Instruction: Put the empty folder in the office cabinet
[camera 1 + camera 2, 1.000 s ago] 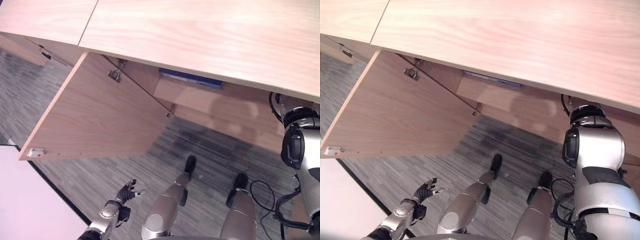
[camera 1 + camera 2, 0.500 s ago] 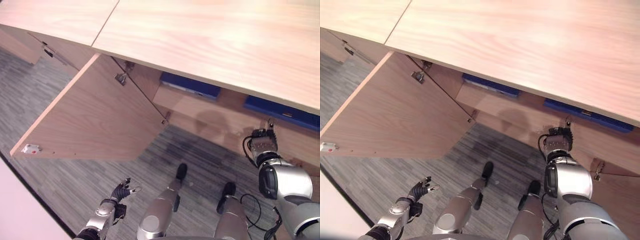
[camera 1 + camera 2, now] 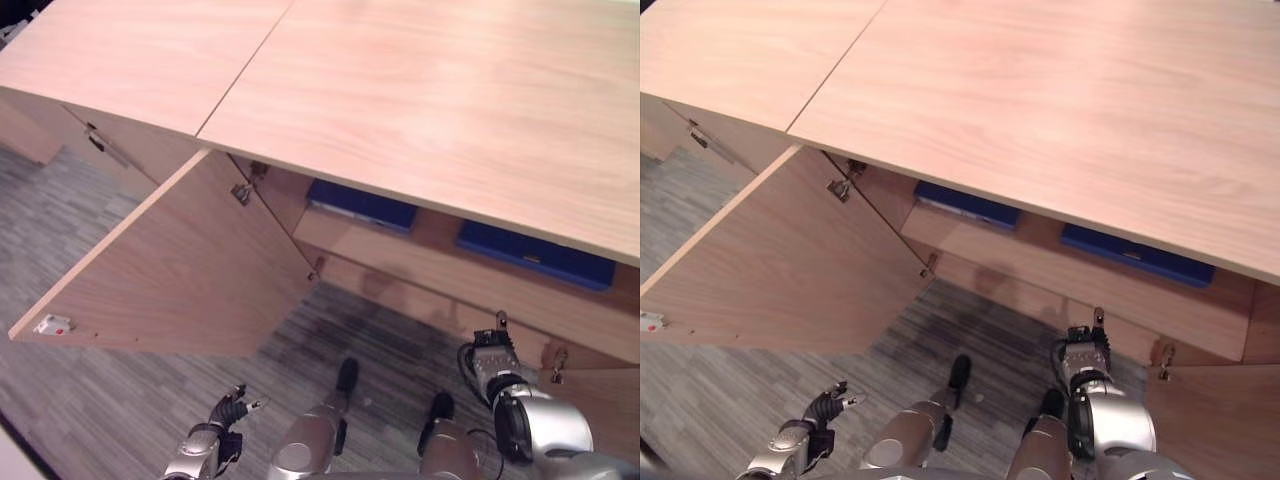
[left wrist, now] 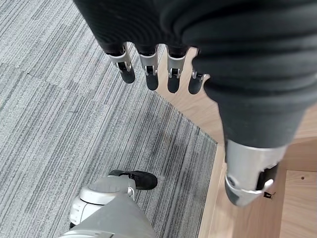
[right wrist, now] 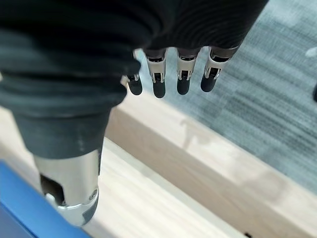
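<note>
Two blue folders lie flat on the shelf (image 3: 430, 262) inside the wooden office cabinet: one (image 3: 362, 205) near the middle and one (image 3: 535, 252) further right. My right hand (image 3: 493, 358) hangs below and in front of the shelf, apart from the right folder. In the right wrist view its fingers (image 5: 183, 82) are straight and hold nothing, with a blue folder edge (image 5: 15, 208) close by. My left hand (image 3: 228, 410) is low over the carpet, with its fingers (image 4: 148, 74) straight and empty.
The cabinet's left door (image 3: 190, 270) stands wide open over the grey carpet (image 3: 90, 400). A right door (image 3: 1210, 420) is open at the lower right. The broad wooden cabinet top (image 3: 420, 90) overhangs the shelf.
The camera has shifted, so both folders now show. My right hand has come back out from under the cabinet top, away from the right folder, and dropped lower.
</note>
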Available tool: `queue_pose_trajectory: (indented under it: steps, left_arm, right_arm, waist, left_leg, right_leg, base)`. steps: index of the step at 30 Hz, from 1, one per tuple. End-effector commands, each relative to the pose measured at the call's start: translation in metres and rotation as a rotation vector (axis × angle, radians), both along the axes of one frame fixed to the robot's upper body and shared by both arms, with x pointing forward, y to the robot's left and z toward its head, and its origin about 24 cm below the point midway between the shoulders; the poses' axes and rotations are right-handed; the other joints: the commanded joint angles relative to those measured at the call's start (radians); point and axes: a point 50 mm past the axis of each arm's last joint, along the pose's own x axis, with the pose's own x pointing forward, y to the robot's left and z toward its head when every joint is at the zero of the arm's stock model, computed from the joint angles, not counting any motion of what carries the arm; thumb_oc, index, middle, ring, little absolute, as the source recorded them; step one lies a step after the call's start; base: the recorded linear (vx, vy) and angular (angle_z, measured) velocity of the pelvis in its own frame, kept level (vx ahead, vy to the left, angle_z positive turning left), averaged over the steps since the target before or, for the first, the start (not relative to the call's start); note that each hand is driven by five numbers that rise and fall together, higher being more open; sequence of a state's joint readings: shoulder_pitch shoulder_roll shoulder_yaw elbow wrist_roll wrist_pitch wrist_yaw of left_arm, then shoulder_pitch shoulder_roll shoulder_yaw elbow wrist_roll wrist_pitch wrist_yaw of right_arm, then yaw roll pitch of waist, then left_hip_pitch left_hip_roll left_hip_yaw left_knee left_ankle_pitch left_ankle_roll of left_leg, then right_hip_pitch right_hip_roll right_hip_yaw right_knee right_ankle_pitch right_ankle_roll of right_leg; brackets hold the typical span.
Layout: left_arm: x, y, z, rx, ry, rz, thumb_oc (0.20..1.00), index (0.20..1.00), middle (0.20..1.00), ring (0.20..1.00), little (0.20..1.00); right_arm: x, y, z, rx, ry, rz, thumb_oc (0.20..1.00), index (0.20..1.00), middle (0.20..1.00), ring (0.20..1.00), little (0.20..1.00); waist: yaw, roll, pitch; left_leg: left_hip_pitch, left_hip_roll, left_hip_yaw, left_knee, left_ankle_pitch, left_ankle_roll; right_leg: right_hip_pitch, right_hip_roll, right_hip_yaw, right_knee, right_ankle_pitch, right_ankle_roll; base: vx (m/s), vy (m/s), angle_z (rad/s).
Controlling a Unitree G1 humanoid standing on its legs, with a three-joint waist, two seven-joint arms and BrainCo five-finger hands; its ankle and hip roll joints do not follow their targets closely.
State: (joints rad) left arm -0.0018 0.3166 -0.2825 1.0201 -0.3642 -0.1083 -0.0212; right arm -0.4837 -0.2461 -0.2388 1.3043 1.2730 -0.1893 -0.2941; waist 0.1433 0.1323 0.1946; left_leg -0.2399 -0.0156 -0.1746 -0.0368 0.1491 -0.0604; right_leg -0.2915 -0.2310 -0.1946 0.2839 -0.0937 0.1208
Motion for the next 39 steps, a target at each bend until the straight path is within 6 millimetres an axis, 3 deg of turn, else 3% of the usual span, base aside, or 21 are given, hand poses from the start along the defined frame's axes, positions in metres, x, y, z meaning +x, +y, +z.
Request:
queue_pose_trajectory:
  steps: [1, 3, 4, 5, 8, 9, 10, 11, 19, 20, 21, 22, 23, 25, 30, 35, 36, 37, 38, 39]
  left_arm:
    - [-0.002, 0.014, 0.001, 0.047, 0.010, 0.006, 1.000, 1.000, 1.000, 1.000, 1.000]
    - [-0.006, 0.017, 0.001, 0.053, 0.016, 0.014, 1.000, 1.000, 1.000, 1.000, 1.000]
    - [-0.010, 0.020, 0.000, 0.057, 0.015, 0.027, 1.000, 1.000, 1.000, 1.000, 1.000]
    - [-0.016, 0.026, 0.003, 0.067, 0.004, 0.030, 1.000, 1.000, 1.000, 1.000, 1.000]
    - [-0.027, 0.032, 0.004, 0.081, 0.005, 0.007, 1.000, 1.000, 1.000, 1.000, 1.000]
    - [-0.027, 0.032, 0.004, 0.081, 0.006, 0.007, 1.000, 1.000, 1.000, 1.000, 1.000]
    - [-0.031, 0.035, 0.005, 0.088, 0.006, 0.001, 1.000, 1.000, 1.000, 1.000, 1.000]
    - [-0.033, 0.035, 0.005, 0.085, 0.003, 0.003, 1.000, 1.000, 1.000, 1.000, 1.000]
    - [-0.041, 0.033, 0.006, 0.060, 0.003, -0.027, 1.000, 1.000, 1.000, 1.000, 1.000]
    - [-0.041, 0.033, 0.006, 0.059, 0.003, -0.026, 1.000, 1.000, 1.000, 1.000, 1.000]
    - [-0.041, 0.032, 0.007, 0.054, -0.001, -0.022, 1.000, 1.000, 1.000, 1.000, 1.000]
    - [-0.041, 0.032, 0.007, 0.054, -0.001, -0.021, 1.000, 1.000, 1.000, 1.000, 1.000]
    - [-0.041, 0.030, 0.006, 0.043, -0.004, -0.021, 1.000, 1.000, 1.000, 1.000, 1.000]
    - [-0.040, 0.030, 0.006, 0.036, -0.008, -0.019, 1.000, 1.000, 1.000, 1.000, 1.000]
    - [-0.038, 0.027, 0.003, 0.035, 0.004, -0.012, 1.000, 1.000, 1.000, 1.000, 1.000]
    - [-0.037, 0.030, 0.002, 0.034, 0.008, 0.042, 1.000, 1.000, 1.000, 1.000, 1.000]
    - [-0.029, 0.032, 0.004, 0.041, -0.001, 0.037, 1.000, 1.000, 1.000, 1.000, 1.000]
    - [-0.025, 0.032, 0.004, 0.042, -0.005, 0.039, 1.000, 1.000, 1.000, 1.000, 1.000]
    - [-0.027, 0.035, 0.002, 0.062, 0.020, 0.037, 1.000, 1.000, 1.000, 1.000, 1.000]
    - [-0.026, 0.033, 0.000, 0.070, 0.035, 0.041, 1.000, 1.000, 1.000, 1.000, 1.000]
  right_arm:
    - [-0.001, 0.001, 0.001, -0.102, -0.024, 0.119, 1.000, 1.000, 1.000, 1.000, 1.000]
    - [-0.004, 0.002, -0.001, -0.186, 0.004, 0.222, 1.000, 1.000, 1.000, 1.000, 1.000]
    - [-0.006, 0.004, -0.001, -0.251, 0.013, 0.287, 0.360, 0.360, 0.360, 0.360, 0.360]
    - [-0.008, 0.001, 0.005, -0.420, 0.025, 0.440, 0.200, 0.200, 0.200, 0.200, 0.200]
    - [-0.008, -0.004, 0.021, -0.719, 0.070, 0.666, 0.200, 0.200, 0.200, 0.200, 0.200]
    - [-0.008, -0.004, 0.021, -0.718, 0.070, 0.666, 0.200, 0.200, 0.200, 0.200, 0.200]
    - [-0.003, -0.009, 0.034, -0.912, 0.097, 0.806, 0.200, 0.200, 0.200, 0.200, 0.200]
    - [-0.002, -0.012, 0.042, -1.000, 0.103, 0.858, 0.200, 0.200, 0.200, 0.200, 0.200]
    - [-0.006, -0.011, 0.051, -1.173, 0.120, 1.053, 0.200, 0.200, 0.200, 0.200, 0.200]
    - [-0.007, -0.006, 0.049, -1.210, 0.125, 1.142, 0.200, 0.200, 0.200, 0.200, 0.200]
    - [-0.008, -0.002, 0.046, -1.212, 0.125, 1.182, 0.228, 0.228, 0.228, 0.228, 0.228]
    - [-0.008, -0.002, 0.046, -1.211, 0.125, 1.183, 0.504, 0.504, 0.504, 0.504, 0.504]
    - [-0.014, 0.012, 0.037, -1.210, 0.109, 1.333, 1.000, 1.000, 1.000, 1.000, 1.000]
    - [-0.019, 0.018, 0.033, -1.196, 0.104, 1.374, 1.000, 1.000, 1.000, 1.000, 1.000]
    - [-0.049, 0.041, -0.007, -1.067, 0.199, 1.585, 1.000, 1.000, 1.000, 1.000, 1.000]
    - [-0.055, 0.055, -0.020, -0.991, 0.223, 1.635, 1.000, 1.000, 1.000, 1.000, 1.000]
    - [-0.068, 0.064, -0.031, -0.916, 0.228, 1.651, 1.000, 1.000, 1.000, 1.000, 1.000]
    - [-0.072, 0.064, -0.034, -0.895, 0.238, 1.662, 1.000, 1.000, 1.000, 1.000, 1.000]
    - [-0.080, 0.066, -0.040, -0.871, 0.257, 1.700, 1.000, 1.000, 1.000, 1.000, 1.000]
    - [-0.084, 0.065, -0.042, -0.870, 0.269, 1.724, 1.000, 1.000, 1.000, 1.000, 1.000]
  waist:
    - [0.002, -0.020, 0.010]
    - [-0.007, -0.029, 0.003]
    - [-0.014, -0.034, 0.001]
    - [-0.024, -0.043, 0.000]
    - [-0.038, -0.059, -0.008]
    - [-0.038, -0.059, -0.008]
    - [-0.042, -0.067, -0.014]
    - [-0.046, -0.073, -0.018]
    - [-0.059, -0.102, -0.056]
    - [-0.059, -0.111, -0.066]
    - [-0.060, -0.114, -0.072]
    - [-0.060, -0.114, -0.072]
    - [-0.063, -0.129, -0.085]
    - [-0.063, -0.134, -0.088]
    - [-0.054, -0.161, -0.111]
    - [-0.037, -0.162, -0.091]
    - [-0.056, -0.153, -0.077]
    - [-0.059, -0.153, -0.079]
    - [-0.051, -0.157, -0.083]
    - [-0.057, -0.151, -0.092]
  left_leg:
    - [0.013, 0.076, 0.023, 0.009, -0.108, -0.079]
    - [0.028, 0.078, 0.027, 0.009, -0.112, -0.078]
    - [0.037, 0.081, 0.029, 0.009, -0.115, -0.076]
    - [0.052, 0.086, 0.034, 0.009, -0.117, -0.075]
    - [0.075, 0.095, 0.042, 0.009, -0.122, -0.074]
    - [0.076, 0.095, 0.042, 0.009, -0.122, -0.074]
    - [0.088, 0.098, 0.042, 0.009, -0.126, -0.073]
    - [0.095, 0.102, 0.044, 0.007, -0.127, -0.073]
    - [0.143, 0.116, 0.056, -0.002, -0.137, -0.072]
    - [0.158, 0.120, 0.060, -0.003, -0.141, -0.070]
    - [0.169, 0.121, 0.064, -0.007, -0.142, -0.068]
    - [0.171, 0.121, 0.064, -0.008, -0.142, -0.068]
    - [0.195, 0.121, 0.071, -0.014, -0.145, -0.067]
    - [0.203, 0.119, 0.073, -0.014, -0.148, -0.065]
    - [0.250, 0.092, 0.078, -0.010, -0.176, -0.042]
    - [0.261, 0.087, 0.079, 0.012, -0.179, -0.026]
    - [0.233, 0.058, 0.012, 0.046, -0.158, 0.000]
    - [0.212, 0.041, 0.002, 0.055, -0.148, 0.004]
    - [0.178, -0.003, -0.041, 0.044, -0.111, -0.004]
    - [0.162, -0.022, -0.092, 0.035, -0.087, -0.018]
  right_leg:
    - [0.106, -0.079, 0.010, -0.093, 0.039, 0.099]
    - [0.120, -0.078, 0.010, -0.103, 0.045, 0.101]
    - [0.128, -0.078, 0.010, -0.107, 0.049, 0.103]
    - [0.136, -0.076, 0.015, -0.110, 0.053, 0.105]
    - [0.153, -0.072, 0.021, -0.116, 0.059, 0.108]
    - [0.154, -0.072, 0.021, -0.116, 0.058, 0.108]
    - [0.160, -0.071, 0.025, -0.118, 0.061, 0.110]
    - [0.166, -0.070, 0.025, -0.120, 0.061, 0.111]
    - [0.202, -0.056, 0.028, -0.137, 0.065, 0.110]
    - [0.210, -0.053, 0.027, -0.138, 0.067, 0.111]
    - [0.216, -0.053, 0.026, -0.137, 0.069, 0.112]
    - [0.217, -0.053, 0.026, -0.138, 0.069, 0.112]
    - [0.236, -0.053, 0.024, -0.140, 0.075, 0.115]
    - [0.241, -0.055, 0.023, -0.140, 0.077, 0.116]
    - [0.264, -0.082, 0.012, -0.111, 0.103, 0.134]
    - [0.243, -0.076, 0.025, -0.006, 0.142, 0.141]
    - [0.246, 0.108, 0.210, 0.031, -0.018, 0.095]
    - [0.237, 0.159, 0.259, 0.019, -0.041, 0.071]
    - [0.268, 0.175, 0.229, -0.034, -0.060, 0.023]
    - [0.298, 0.194, 0.253, -0.095, -0.071, 0.007]
  base:
    - [0.05, 0.007, -0.03]
    - [0.05, 0.005, 0.01]
    - [0.09, 0.004, -0.03]
    - [0.07, -0.003, -0.06]
    - [0.05, -0.003, -0.06]
    - [0.06, -0.005, -0.15]
    - [0.06, -0.011, -0.14]
    - [0.07, -0.019, -0.12]
    - [0.04, -0.002, -0.04]
    - [0.03, 0.019, -0.03]
    - [0.03, 0.019, -0.04]
    - [0.03, 0.074, -0.13]
    - [0.01, 0.093, -0.16]
    - [0.01, 0.080, -0.15]
    - [0.00, 0.121, -0.03]
    - [-0.05, 0.068, 0.03]
    - [-0.07, 0.194, 0.31]
    - [-0.13, 0.198, 1.21]
    - [-0.11, -0.009, 2.68]
    - [-0.15, -0.104, 2.72]
